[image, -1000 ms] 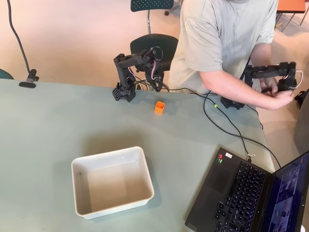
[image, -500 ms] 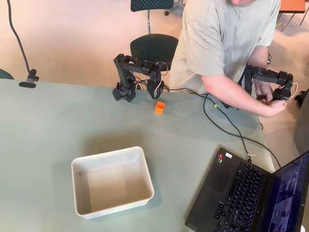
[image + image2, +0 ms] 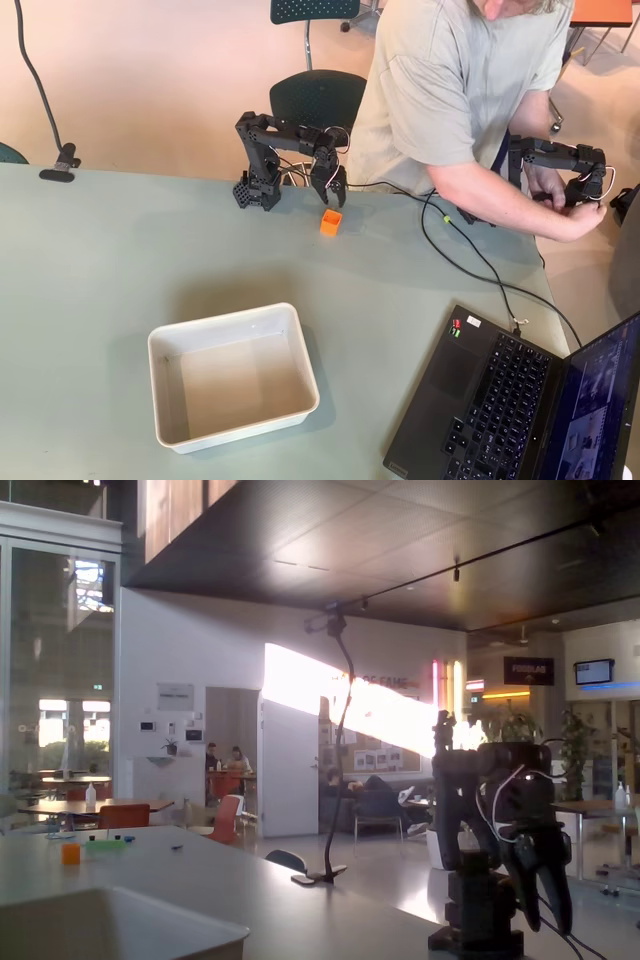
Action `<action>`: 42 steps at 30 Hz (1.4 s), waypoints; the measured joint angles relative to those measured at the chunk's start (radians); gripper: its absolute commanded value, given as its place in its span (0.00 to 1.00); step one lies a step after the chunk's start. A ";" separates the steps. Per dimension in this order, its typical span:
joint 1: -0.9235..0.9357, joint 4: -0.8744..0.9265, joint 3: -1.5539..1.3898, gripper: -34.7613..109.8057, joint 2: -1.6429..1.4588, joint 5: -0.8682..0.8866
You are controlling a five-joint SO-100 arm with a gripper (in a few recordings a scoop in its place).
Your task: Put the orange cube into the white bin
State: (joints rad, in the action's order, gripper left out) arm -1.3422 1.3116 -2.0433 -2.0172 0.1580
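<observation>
Orange cube (image 3: 330, 222) on table; gripper (image 3: 329, 190) just above; white bin (image 3: 232, 375) apart.

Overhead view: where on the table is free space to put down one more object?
The left part of the table, from the white bin to the far edge, is bare. So is the strip between the bin and the orange cube. The right is crowded: laptop, cables, and the gripper above the cube.

The robot arm (image 3: 285, 155) is black throughout, built of blocky servo segments on a perforated black base, with thin pale wires looping beside its end effector (image 3: 330, 192).
</observation>
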 measured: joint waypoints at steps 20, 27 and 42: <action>-0.005 -0.011 -0.014 0.62 0.307 0.112; -0.021 -0.012 -0.014 0.62 0.393 0.112; -0.021 -0.110 -0.014 0.62 0.394 0.112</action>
State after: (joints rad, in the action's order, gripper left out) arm -1.3637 1.2011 -2.0571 -1.6230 0.2700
